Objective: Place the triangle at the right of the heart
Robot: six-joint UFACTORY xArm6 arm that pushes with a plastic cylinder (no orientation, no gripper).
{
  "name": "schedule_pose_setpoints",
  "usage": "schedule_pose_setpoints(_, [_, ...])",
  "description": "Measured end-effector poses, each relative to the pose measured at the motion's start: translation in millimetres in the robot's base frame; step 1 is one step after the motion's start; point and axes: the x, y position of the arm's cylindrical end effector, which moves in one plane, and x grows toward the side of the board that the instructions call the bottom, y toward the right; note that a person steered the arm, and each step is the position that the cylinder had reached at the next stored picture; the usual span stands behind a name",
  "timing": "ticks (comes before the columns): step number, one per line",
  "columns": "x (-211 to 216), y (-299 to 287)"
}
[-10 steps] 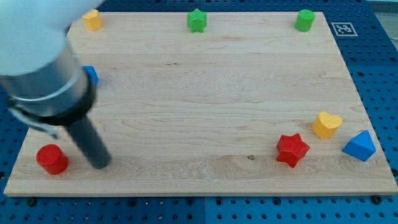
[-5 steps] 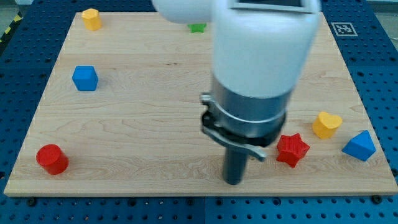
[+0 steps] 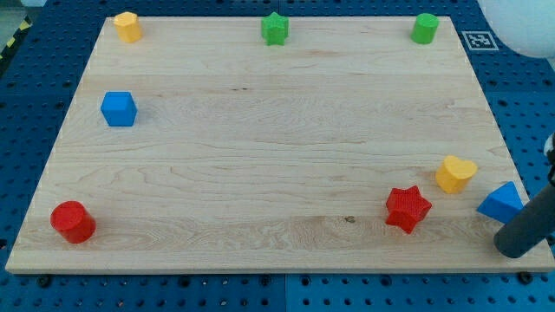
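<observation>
my tip [image 3: 513, 251] is near the blue triangle [image 3: 502, 202] at the view's lower right. the yellow heart [image 3: 454, 173] sits just upper left of the triangle. no pincer is in view

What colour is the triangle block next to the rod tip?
Blue triangle, clear in the camera view, just left of my tip.

We hold our dark rod upright at the view's bottom right, with my tip [image 3: 513, 252] resting low near the edge.
</observation>
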Motion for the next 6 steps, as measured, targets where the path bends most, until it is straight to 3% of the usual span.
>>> schedule_pose_setpoints(2, [-10, 33])
schedule_pose_setpoints(6, [-64, 7])
